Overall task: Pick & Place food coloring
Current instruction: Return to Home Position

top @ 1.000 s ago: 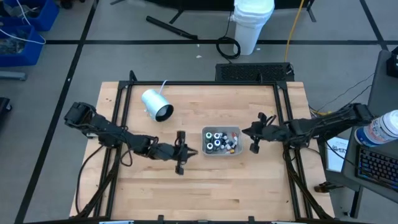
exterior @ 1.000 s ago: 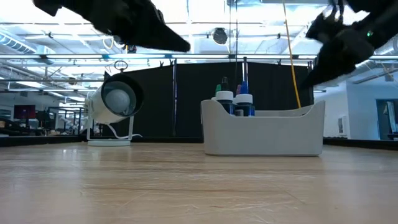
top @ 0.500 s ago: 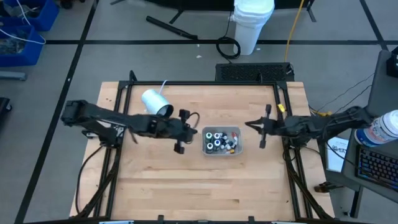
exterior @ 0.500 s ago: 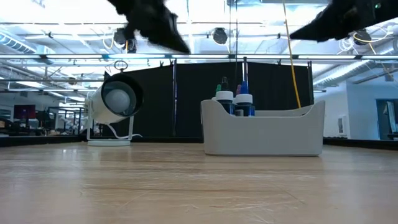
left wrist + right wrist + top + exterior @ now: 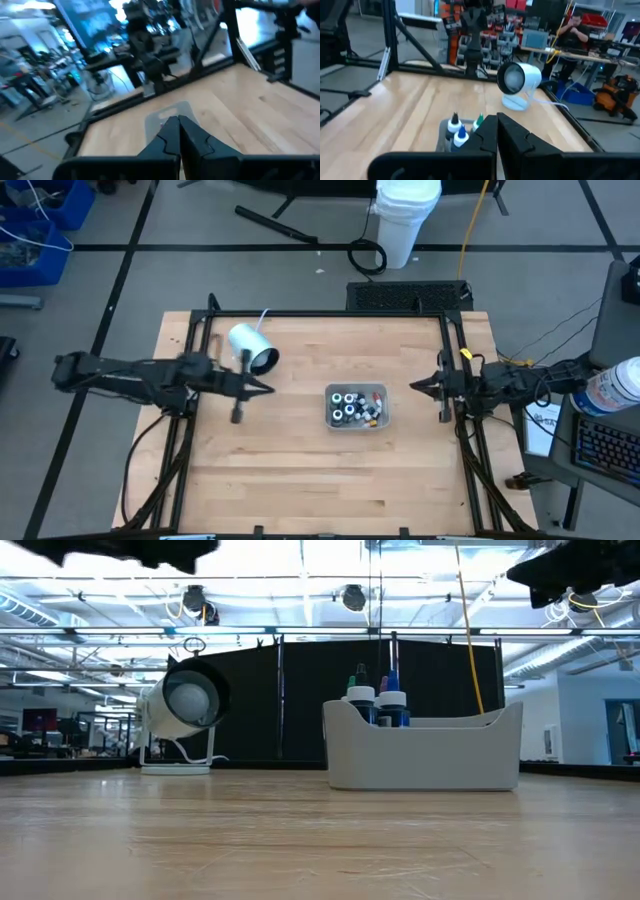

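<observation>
White cylinder [image 5: 252, 348] near left gripper [image 5: 266, 388]; grey bin [image 5: 356, 428] apart.

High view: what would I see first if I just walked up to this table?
Probably the little gray bin in the middle of the wooden table, packed with tiny white-capped food coloring bottles. Next, the big white cylinder up-left of it, and the left hand and right hand, both empty, at the sides.
</observation>
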Controlling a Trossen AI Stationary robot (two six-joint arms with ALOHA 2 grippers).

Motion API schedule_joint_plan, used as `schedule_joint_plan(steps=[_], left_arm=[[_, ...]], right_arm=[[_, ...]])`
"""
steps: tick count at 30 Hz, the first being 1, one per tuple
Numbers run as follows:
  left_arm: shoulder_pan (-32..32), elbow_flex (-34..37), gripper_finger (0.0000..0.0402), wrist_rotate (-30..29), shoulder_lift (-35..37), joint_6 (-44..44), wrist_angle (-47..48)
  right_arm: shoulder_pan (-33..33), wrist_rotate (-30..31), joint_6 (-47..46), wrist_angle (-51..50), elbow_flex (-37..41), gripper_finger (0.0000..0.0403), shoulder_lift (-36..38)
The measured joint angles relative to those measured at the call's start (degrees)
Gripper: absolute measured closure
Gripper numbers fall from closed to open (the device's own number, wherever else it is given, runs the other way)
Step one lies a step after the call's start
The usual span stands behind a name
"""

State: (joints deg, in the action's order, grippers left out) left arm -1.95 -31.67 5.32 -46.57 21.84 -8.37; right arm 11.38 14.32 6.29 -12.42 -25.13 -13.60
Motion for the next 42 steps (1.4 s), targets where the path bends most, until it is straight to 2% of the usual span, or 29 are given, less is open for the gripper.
schedule_joint_plan(steps=[5, 8, 11, 14, 17, 25, 29, 34, 39, 42], left_arm=[[0.43, 6.48, 0.0400, -0.17, 12.24, -2.93, -1.18], [0.45, 10.31, 0.0401, 2.87, 14.73, -2.91, -8.07], [0.44, 13.44, 0.0401, 5.03, 16.11, -2.61, -9.84], [1.17, 17.58, 0.0401, 2.91, 18.13, -3.14, -11.78], [2.13, 21.47, 0.0401, 2.82, 20.61, -4.44, -17.15], [4.00, 30.67, 0.0401, 2.63, 30.49, -8.56, -17.98], [4.63, 31.09, 0.0401, 2.61, 33.16, -10.08, -15.18], [4.61, 31.09, 0.0401, 2.74, 33.18, -10.40, -13.41], [4.61, 31.09, 0.0401, 2.61, 33.05, -11.57, -12.50], [4.50, 31.09, 0.0401, 2.55, 33.06, -11.74, -12.30]], right_arm=[[0.00, -0.98, -0.24, 1.67, 1.56, 0.0403, 3.55], [0.00, -1.04, -1.41, 3.96, 4.55, 0.0403, 5.75], [0.00, -1.11, -0.55, 8.42, 8.93, 0.0403, 7.94], [0.00, -0.98, 0.15, 12.56, 12.00, 0.0403, 10.14], [0.00, -0.98, -0.01, 12.04, 13.25, 0.0403, 12.91], [0.00, -0.93, 0.25, 9.93, 12.99, 0.0403, 13.54], [-0.02, -0.38, -0.18, 9.05, 14.00, 0.0403, 13.53], [-0.04, 5.27, -3.10, 9.23, 18.01, 0.0403, 13.52], [-0.03, 4.97, -4.38, 17.50, 23.75, 0.0403, 13.48], [-0.04, 5.01, -3.90, 18.06, 24.00, 0.0403, 13.50]])
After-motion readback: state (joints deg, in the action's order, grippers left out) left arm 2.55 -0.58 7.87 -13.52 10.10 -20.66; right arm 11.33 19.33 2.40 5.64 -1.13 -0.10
